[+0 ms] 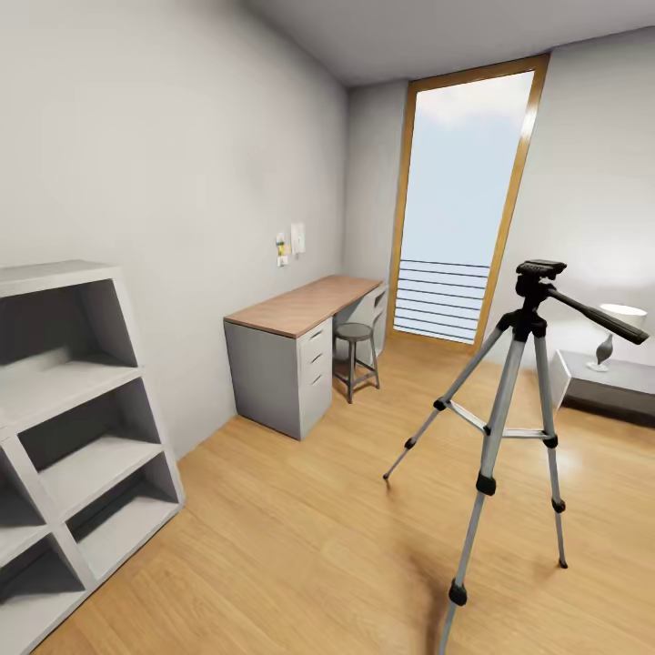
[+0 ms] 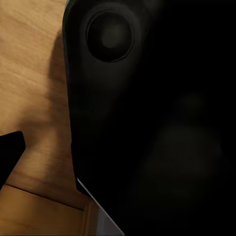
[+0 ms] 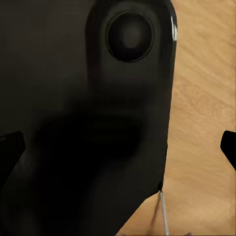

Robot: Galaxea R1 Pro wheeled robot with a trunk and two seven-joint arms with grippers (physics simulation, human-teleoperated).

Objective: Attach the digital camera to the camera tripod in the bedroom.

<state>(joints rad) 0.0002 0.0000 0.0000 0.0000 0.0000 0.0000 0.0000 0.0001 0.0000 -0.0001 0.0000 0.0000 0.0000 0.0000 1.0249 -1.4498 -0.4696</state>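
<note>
Three legs of the camera tripod were seen splayed on the wood floor at the right of the head view, presumably spread for a steady stance. Its black head sat bare, plate up, with the long handle angled down to the right; nothing was mounted on it. The digital camera could not be made out. The desk against the pale wall at frame centre carried nothing that could be identified at this range, and a stool was tucked just beside it. Grey shelving stood at lower left, a tall window at upper centre. Both wrist views were blocked by dark robot bodywork close to the lens, with floor beyond, which suggests arms folded for travel. State of each hand: cannot be told. Judgement: the search for the camera was not yet done.
</note>
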